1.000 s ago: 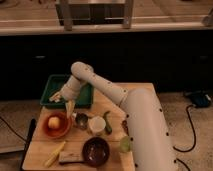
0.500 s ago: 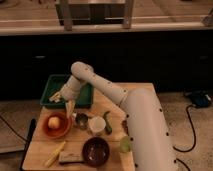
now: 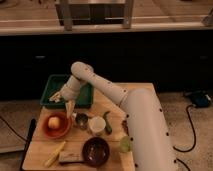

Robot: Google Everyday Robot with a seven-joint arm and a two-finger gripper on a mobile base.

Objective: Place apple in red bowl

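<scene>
On the left part of the wooden table [image 3: 142,90] we see the red bowl [image 3: 56,127], wide and shallow, and the apple [image 3: 53,122] lies inside it, a little left of the middle. The apple is yellow-orange and sits free in the bowl; nothing touches it from above.

Just above the right rim of the bowl hangs the gripper [image 3: 69,107]. It is pale, points downward, and its tip is near the bowl's edge but apart from the apple. We see nothing held in it; its two parts stand wide apart.

Behind the gripper stands a green tray [image 3: 85,98], with one of the gripper's two parts, light-colored, over it. The white arm [image 3: 112,92] comes from the big white body on the right, bends at a round joint over the tray, and goes down to the gripper.

In the front left of the table lies a long yellow thing [image 3: 55,153]. Right of the red bowl is a small metal cup [image 3: 81,120], then a white cup [image 3: 97,125], then a dark green vegetable [image 3: 108,122]. In front of them is a dark brown bowl [image 3: 95,151], and right of it, just beside the robot's body, a small pale-green fruit [image 3: 125,144].
</scene>
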